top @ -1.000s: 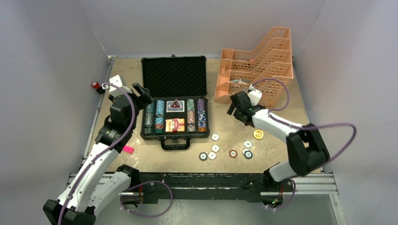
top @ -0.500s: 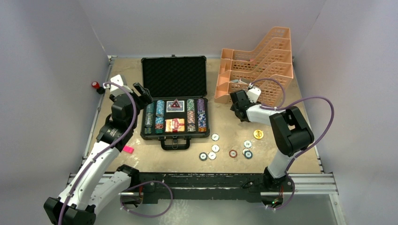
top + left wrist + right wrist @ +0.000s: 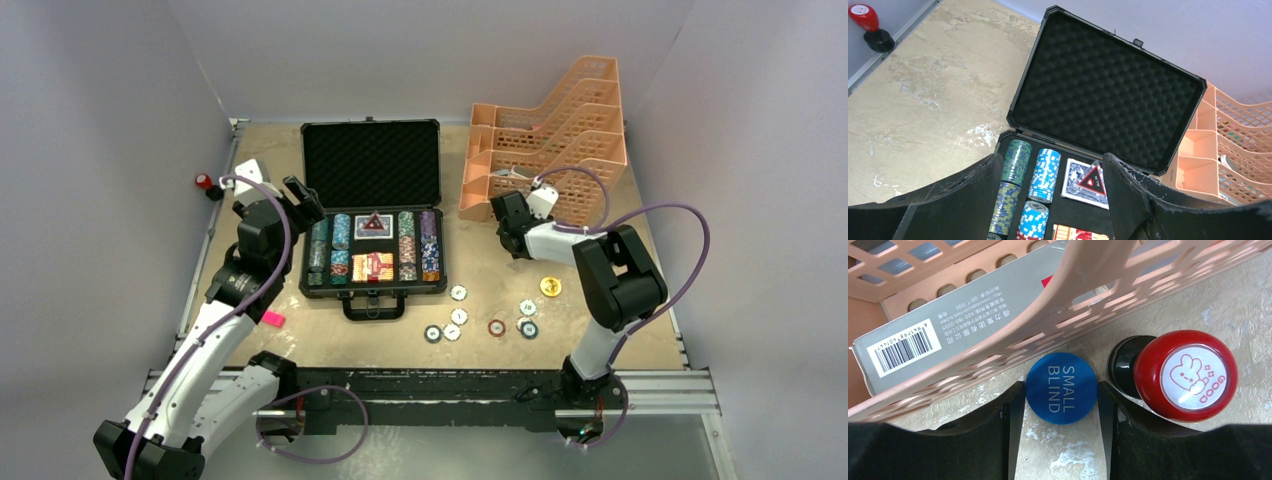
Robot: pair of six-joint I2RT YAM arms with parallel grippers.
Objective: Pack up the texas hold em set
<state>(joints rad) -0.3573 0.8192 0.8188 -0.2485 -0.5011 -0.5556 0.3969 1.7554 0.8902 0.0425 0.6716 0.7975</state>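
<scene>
Bracketing blue button [image 3: 1061,388], likely light, slick disc, pinch at rim: right jaws narrow, grip unclear; left jaws wide.

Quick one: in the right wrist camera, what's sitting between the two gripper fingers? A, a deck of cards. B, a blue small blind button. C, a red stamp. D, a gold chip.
B: the blue SMALL BLIND button lies on the table between the fingers of the right gripper, while the red GOOD stamp stands outside them, off to one side.
</scene>
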